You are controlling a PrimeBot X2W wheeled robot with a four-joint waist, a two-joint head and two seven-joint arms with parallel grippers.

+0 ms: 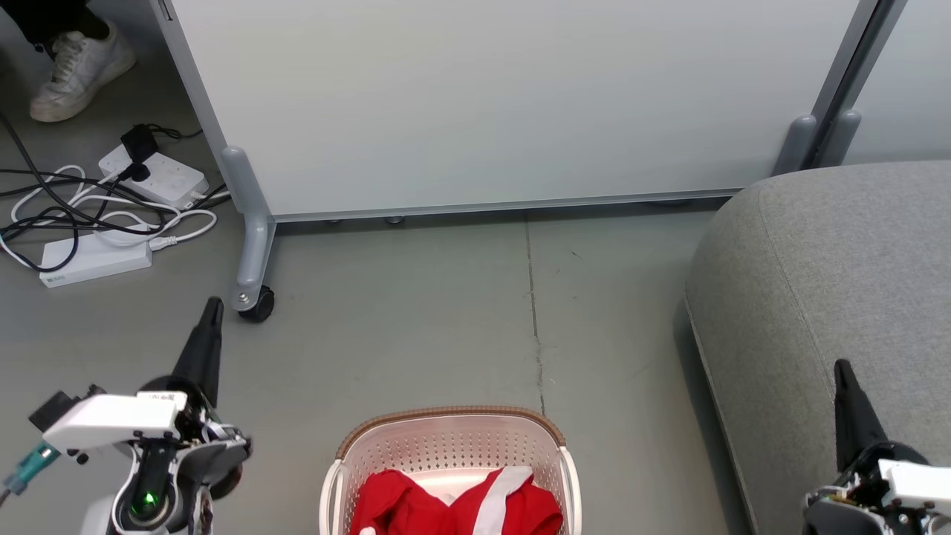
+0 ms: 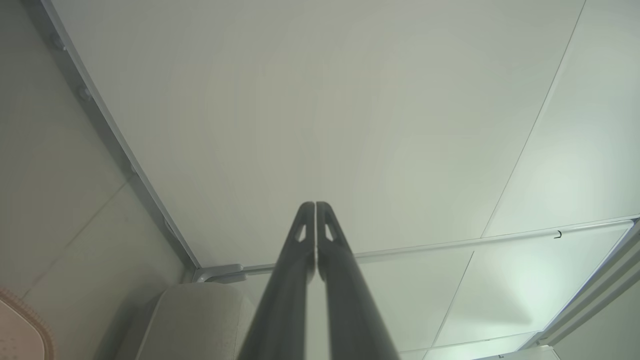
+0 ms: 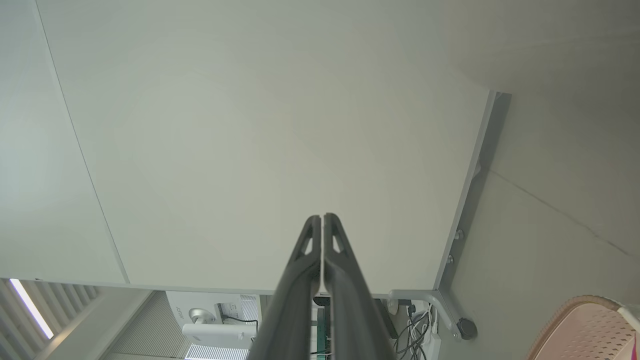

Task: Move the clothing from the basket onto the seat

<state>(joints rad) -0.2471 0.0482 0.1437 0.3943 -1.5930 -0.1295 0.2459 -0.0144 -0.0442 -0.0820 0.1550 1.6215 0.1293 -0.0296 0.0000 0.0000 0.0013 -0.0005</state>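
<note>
The red clothing (image 1: 453,507), crumpled and with a white band, lies in the cream perforated basket (image 1: 446,412) between the left gripper (image 1: 214,304) and the right gripper (image 1: 841,365), both clenched on nothing. The grey seat (image 1: 839,282) lies under and beyond the right one, apart from the basket. Farther ahead stands a white partition (image 1: 505,104); its caster (image 1: 258,305) is just beside the left tip, with power strips (image 1: 152,177) and a shoe (image 1: 78,70) beyond.

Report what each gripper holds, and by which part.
Nothing: the left gripper and right gripper have jaws shut and empty; the clothing lies in the basket.
</note>
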